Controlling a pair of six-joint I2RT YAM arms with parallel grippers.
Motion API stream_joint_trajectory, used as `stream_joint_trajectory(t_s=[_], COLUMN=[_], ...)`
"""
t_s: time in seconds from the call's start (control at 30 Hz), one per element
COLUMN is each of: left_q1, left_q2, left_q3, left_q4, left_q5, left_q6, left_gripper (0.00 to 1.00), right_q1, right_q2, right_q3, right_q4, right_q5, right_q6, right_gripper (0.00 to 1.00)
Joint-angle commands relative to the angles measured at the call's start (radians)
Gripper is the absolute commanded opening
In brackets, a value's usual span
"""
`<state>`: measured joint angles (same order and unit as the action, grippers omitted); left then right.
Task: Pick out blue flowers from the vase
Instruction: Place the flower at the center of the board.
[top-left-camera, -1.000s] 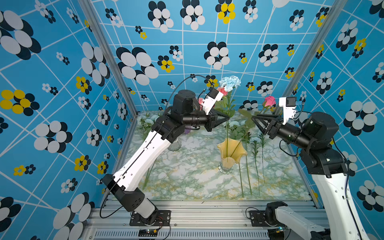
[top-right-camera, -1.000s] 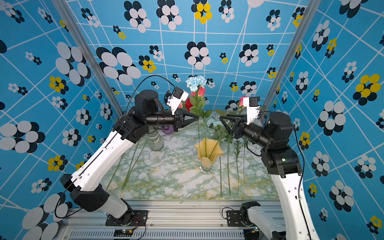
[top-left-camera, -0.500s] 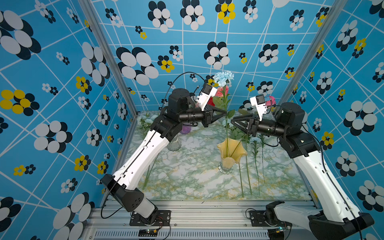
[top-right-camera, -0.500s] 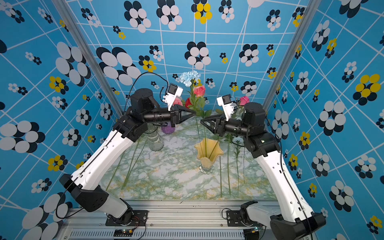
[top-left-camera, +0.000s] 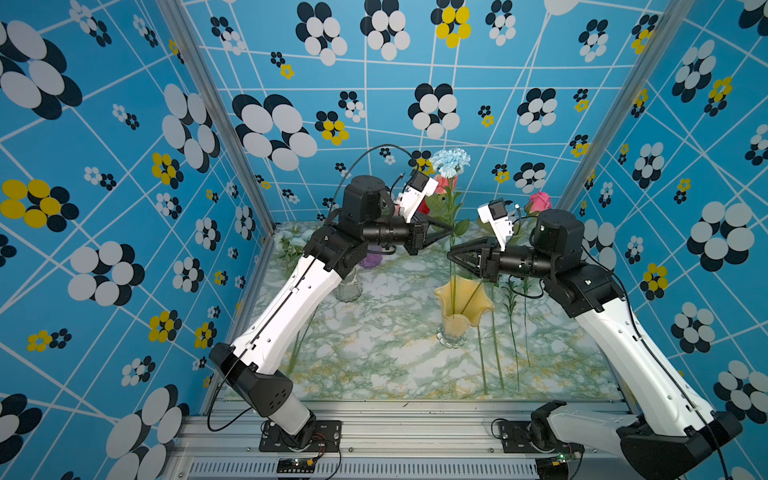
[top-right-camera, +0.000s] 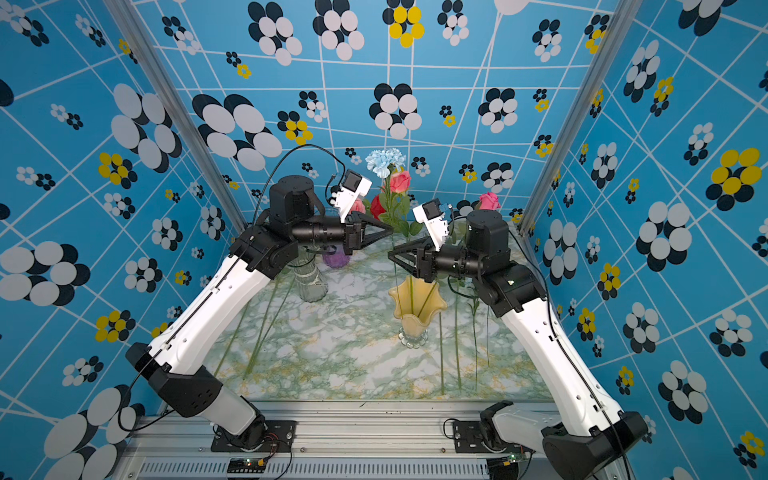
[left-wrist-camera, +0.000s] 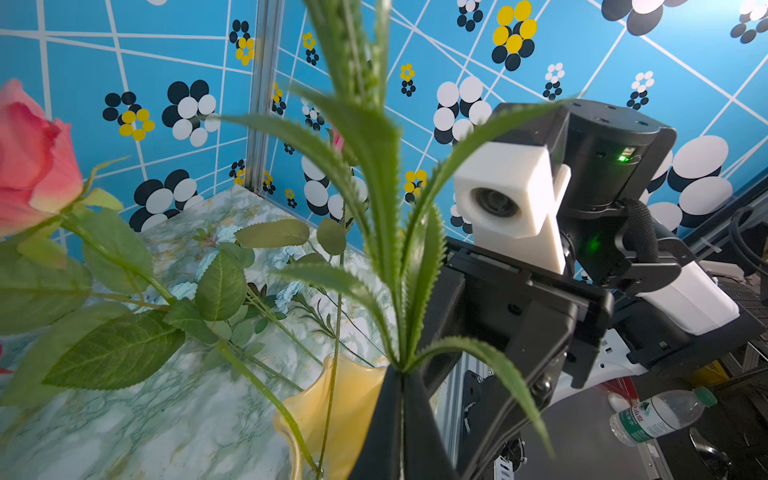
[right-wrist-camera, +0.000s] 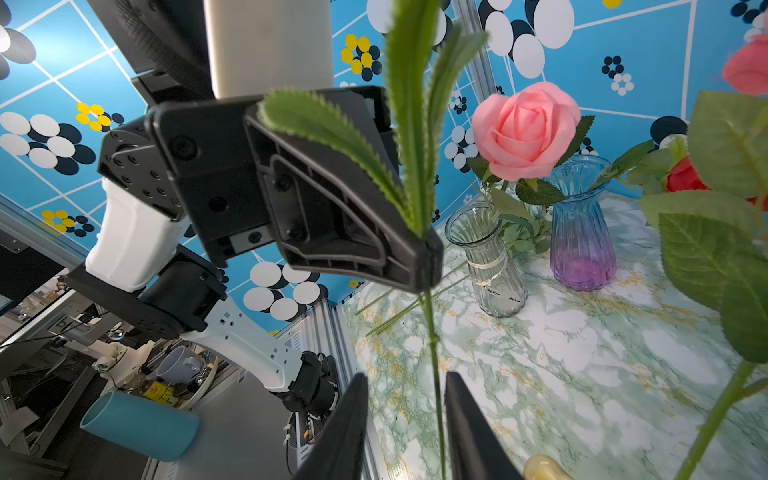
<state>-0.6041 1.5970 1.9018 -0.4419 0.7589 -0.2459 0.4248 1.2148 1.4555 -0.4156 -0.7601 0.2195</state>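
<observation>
Currently, your left gripper (top-left-camera: 451, 227) is clamped shut on the stem of the blue flower (top-left-camera: 449, 161). The left wrist view shows the jaws meeting on the stem just under a cluster of narrow serrated leaves. In both top views the pale bloom stands high at the far centre, above both arms. From the grip point the stem runs straight down into the yellow vase (top-left-camera: 463, 307), which stands upright on the marbled table (top-left-camera: 374, 365), right of centre.

Your right gripper (top-left-camera: 449, 255) reaches in from the right and sits just below the left one, just above the vase rim. In the right wrist view its fingers (right-wrist-camera: 461, 415) stand apart with the stem passing between them. A gap shows on at least one side, so read these jaws as parted around the stem, not pinching it.

Note the other blue flowers (left-wrist-camera: 286, 257) lying flat on the table at the far right. Their long green stems run toward the near edge, to the right of the yellow vase.

Observe the surrounding items:
- A pink rose (top-left-camera: 539, 202) rises at the far right, behind the right arm.
- A second pink rose (top-right-camera: 400, 181) and a red rose (top-right-camera: 377, 206) stand close beside the held stem.
- A clear glass vase (top-left-camera: 348, 286) and a purple vase (top-left-camera: 371, 259) stand at the far left, partly behind the left arm.
</observation>
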Motion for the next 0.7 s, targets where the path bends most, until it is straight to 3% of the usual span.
stream_joint_trajectory(t_s=[0.0,0.37,0.67], left_q1=[-0.009,-0.016,-0.024], left_q2=[-0.012,-0.034,-0.043], left_q3=[0.031,0.023,0.019], left_q4=[-0.041,-0.06,-0.051], left_q5=[-0.006,0.004,0.003], left_q6=[0.033,0.051,0.048], left_gripper=[0.0,0.0,0.0], right_q1=[0.021,0.052,0.061], right_q2=[-0.033,-0.022,-0.009], right_q3=[0.014,0.003,0.003], right_q4=[-0.003,0.039,0.06], right_q5=[0.049,0.153,0.162], right_q6=[-0.029,-0.026,-0.016], right_gripper=[0.32,0.22,0.21])
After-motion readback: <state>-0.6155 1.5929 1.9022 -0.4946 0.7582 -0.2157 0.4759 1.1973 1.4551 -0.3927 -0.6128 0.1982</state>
